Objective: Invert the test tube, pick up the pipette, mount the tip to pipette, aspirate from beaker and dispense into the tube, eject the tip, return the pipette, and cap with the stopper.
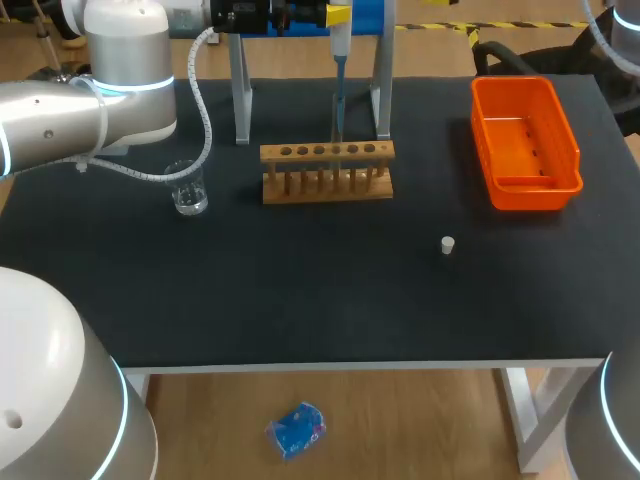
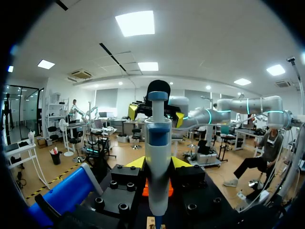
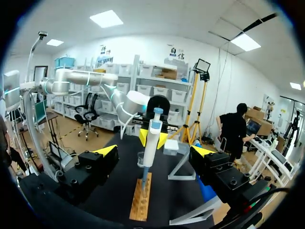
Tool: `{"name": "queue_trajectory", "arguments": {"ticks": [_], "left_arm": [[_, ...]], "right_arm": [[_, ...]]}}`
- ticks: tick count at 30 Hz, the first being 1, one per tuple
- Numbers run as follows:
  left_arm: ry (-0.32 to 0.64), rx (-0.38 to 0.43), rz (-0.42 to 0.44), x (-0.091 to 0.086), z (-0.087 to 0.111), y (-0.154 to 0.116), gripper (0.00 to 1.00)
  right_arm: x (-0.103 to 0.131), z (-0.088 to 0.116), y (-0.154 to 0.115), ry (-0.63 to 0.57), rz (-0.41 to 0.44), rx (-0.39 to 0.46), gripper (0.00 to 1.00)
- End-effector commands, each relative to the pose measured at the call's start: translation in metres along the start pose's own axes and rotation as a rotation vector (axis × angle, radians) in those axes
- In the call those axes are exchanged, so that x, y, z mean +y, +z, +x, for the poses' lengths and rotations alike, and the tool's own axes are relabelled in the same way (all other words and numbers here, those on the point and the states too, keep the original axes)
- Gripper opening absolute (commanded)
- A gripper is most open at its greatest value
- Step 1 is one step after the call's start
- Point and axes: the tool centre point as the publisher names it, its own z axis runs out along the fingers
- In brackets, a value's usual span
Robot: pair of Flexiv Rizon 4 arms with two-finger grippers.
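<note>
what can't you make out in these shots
- Head view: what the rack holes hold; too small and dark.
- Head view: the liquid level in the beaker; too small.
- Left wrist view: the pipette lower end, cut off by the picture's edge past the left pincer.
- Head view: the right pincer, outside the frame.

A black-topped bench (image 1: 300,310) on white legs stands over a light wooden floor (image 1: 420,420); bright rectangular ceiling panels (image 2: 135,23) light the white-walled room.

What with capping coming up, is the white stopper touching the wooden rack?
Apart. The head view shows the stopper standing alone on the black table, with bare tabletop between it and the rack.
</note>
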Motion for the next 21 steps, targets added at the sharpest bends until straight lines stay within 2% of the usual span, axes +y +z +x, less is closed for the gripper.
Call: {"name": "queue_trajectory", "arguments": {"ticks": [1,12,21], "left_arm": [[0.001,-0.002,0.0,0.0,0.001,0.001,0.0],[0.001,-0.002,0.0,0.0,0.001,0.001,0.0],[0.001,-0.002,0.0,0.0,0.001,0.001,0.0]], "right_arm": [[0.0,-0.008,-0.002,0.0,0.002,0.025,1.0],[0.0,-0.008,-0.002,0.0,0.002,0.025,1.0],[0.029,-0.018,0.019,0.019,-0.114,0.075,1.0]]}}
